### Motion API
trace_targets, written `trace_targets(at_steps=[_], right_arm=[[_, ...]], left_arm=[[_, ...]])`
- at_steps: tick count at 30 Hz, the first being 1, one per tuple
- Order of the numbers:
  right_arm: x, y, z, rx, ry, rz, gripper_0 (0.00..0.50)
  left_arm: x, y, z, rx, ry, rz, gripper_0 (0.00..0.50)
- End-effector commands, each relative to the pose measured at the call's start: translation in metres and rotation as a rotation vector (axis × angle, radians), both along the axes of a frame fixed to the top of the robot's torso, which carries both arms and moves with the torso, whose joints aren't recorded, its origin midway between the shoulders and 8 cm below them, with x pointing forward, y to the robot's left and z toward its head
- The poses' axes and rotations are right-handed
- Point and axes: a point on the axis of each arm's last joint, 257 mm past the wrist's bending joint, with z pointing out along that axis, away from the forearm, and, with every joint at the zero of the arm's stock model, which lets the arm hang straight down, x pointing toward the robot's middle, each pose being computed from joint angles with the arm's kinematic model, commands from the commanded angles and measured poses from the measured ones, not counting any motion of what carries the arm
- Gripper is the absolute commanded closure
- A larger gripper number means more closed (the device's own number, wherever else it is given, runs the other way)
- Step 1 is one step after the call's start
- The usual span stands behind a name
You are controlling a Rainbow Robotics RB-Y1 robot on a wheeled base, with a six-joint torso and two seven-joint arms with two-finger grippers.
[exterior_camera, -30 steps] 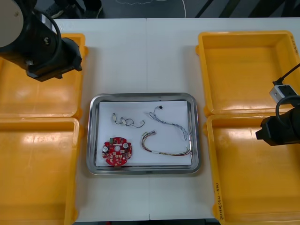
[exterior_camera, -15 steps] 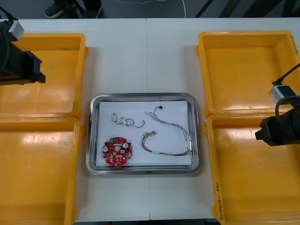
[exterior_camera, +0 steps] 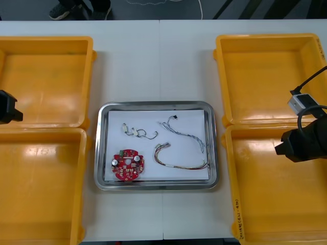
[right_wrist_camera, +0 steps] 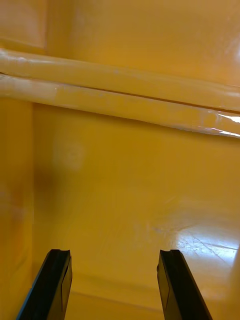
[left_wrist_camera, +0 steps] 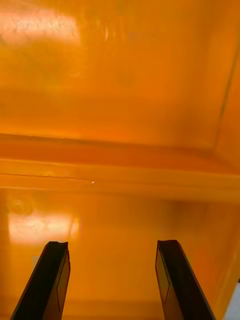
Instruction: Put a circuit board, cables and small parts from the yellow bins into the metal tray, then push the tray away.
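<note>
Bins (exterior_camera: 265, 38) are sitting in pairs at each side of the worktop (exterior_camera: 153, 56), two on the left and two on the right, each pair touching rim to rim. Between the pairs the tray (exterior_camera: 158, 104) is lying, white inside, standing apart from the bins on both sides.

At the worktop's left edge the left arm (exterior_camera: 7, 107) is hanging over the place where the two left bins meet. Its jaws are standing released, wide apart, over a bin floor, with the two meeting rims running across beyond them. The right arm (exterior_camera: 302, 144) is hovering over the near right bin, close to that bin's far rim. Its jaws are likewise standing released and wide apart over the bin floor.

Inside the tray the board (exterior_camera: 127, 164) is lying in the near left corner. To its right the red and yellow cable (exterior_camera: 181, 166) is running along the near side. The blue and white cable (exterior_camera: 185, 133) is trailing across the far right part. The black cable (exterior_camera: 137, 132), the smallest, is curling in the far left part, beyond the board.
</note>
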Motion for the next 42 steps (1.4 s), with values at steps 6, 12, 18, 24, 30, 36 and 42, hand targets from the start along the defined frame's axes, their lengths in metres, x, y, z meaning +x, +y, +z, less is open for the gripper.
trace_targets(at_steps=[6, 12, 18, 24, 30, 36, 42], right_arm=[[0.003, 0.052, 0.013, -0.049, -0.045, 0.242, 0.000], [0.001, 0.081, 0.015, -0.082, -0.053, 0.374, 0.000], [-0.003, 0.105, 0.014, -0.122, -0.058, 0.500, 0.000], [-0.007, 0.126, 0.013, -0.159, -0.063, 0.616, 0.000], [-0.008, 0.131, 0.013, -0.216, -0.084, 0.744, 0.000], [-0.011, 0.134, 0.012, -0.226, -0.083, 0.791, 0.000], [-0.014, 0.160, 0.014, -0.226, -0.107, 0.869, 0.000]], left_arm=[[-0.034, 0.027, 0.000, 0.110, 0.008, -0.104, 0.000], [-0.049, 0.032, -0.009, 0.118, 0.029, -0.112, 0.000], [-0.060, 0.038, -0.018, 0.111, 0.056, -0.091, 0.000], [-0.067, 0.040, -0.025, 0.105, 0.079, -0.089, 0.000], [-0.069, 0.040, -0.025, 0.100, 0.078, -0.087, 0.000], [-0.069, 0.041, -0.021, 0.093, 0.066, -0.089, 0.000], [-0.068, 0.041, -0.014, 0.088, 0.046, -0.089, 0.000]])
